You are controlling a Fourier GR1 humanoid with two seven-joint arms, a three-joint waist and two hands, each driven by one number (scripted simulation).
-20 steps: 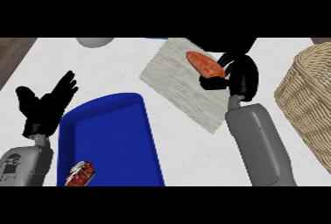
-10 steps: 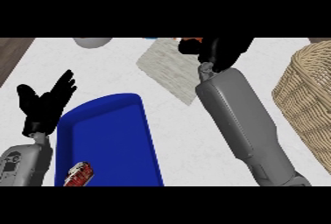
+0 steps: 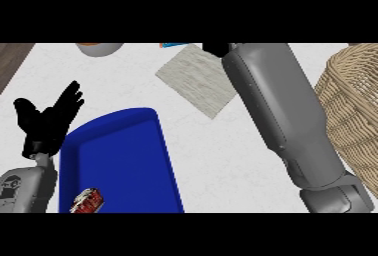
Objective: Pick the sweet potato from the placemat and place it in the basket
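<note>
My right forearm [image 3: 284, 120] runs long and grey up the right half of the view, from the lower edge to the top. Of my right hand [image 3: 215, 48] only a small black bit shows at the very top edge, just past the far corner of the placemat — I cannot tell whether those fingers are clenched or released. The sweet potato is nowhere I can see; the bare part of the placemat [image 3: 198, 80] carries nothing, and whether the potato sits in my hidden hand I cannot say.

The placemat lies tilted on the white tabletop [image 3: 214, 155], its right side covered by my forearm. The wicker basket [image 3: 353, 107] stands at the right edge, just beside the forearm.

My left hand [image 3: 49, 120] rests at the left edge — fingers straight and spread, pointing up, holding nothing. Just beside it lies a blue tray [image 3: 122, 160], and a small red packet [image 3: 87, 201] sits in the tray's near left corner. At the top edge a grey bowl [image 3: 100, 48] peeks in, and a blue scrap [image 3: 173, 45] shows next to the placemat's far corner.
</note>
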